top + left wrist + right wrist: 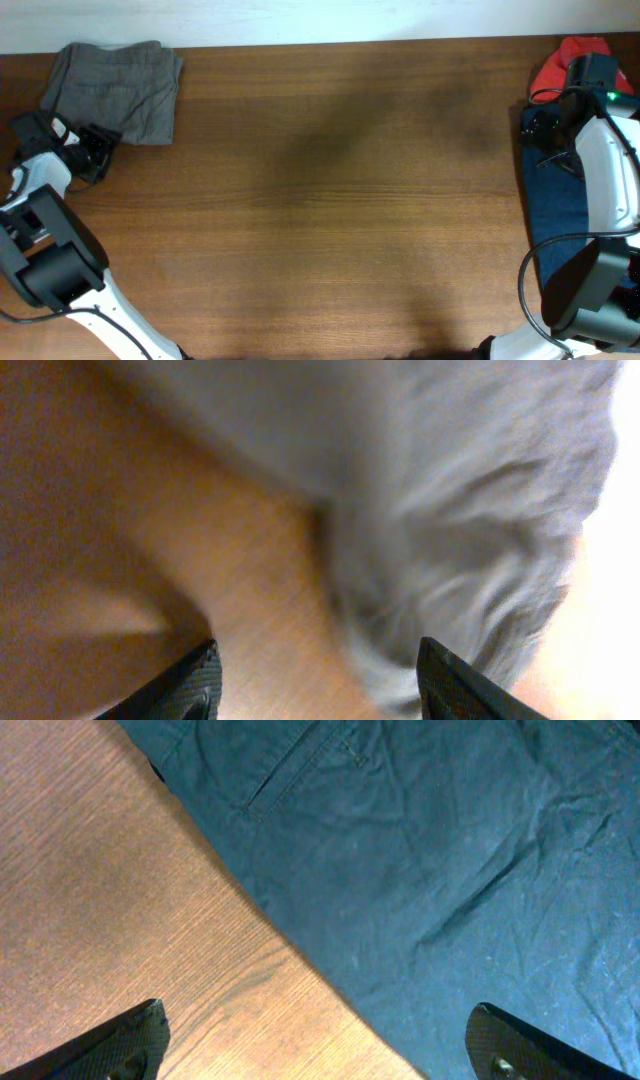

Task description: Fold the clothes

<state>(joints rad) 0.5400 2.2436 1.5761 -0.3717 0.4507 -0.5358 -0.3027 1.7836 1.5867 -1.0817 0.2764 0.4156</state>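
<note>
Here the grey garment (115, 85) lies folded, the blue trousers (420, 870) creased; left claw (318, 655) and right claw (318, 1020) both spread.

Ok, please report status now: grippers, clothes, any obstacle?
Left gripper open, beside grey garment. Right gripper open, over blue garment. Red garment at far right corner. Nothing gripped.

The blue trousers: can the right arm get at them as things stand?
Probably yes. The right arm's fingers, open, hang over the blue trousers, with nothing between them and the cloth.
</note>
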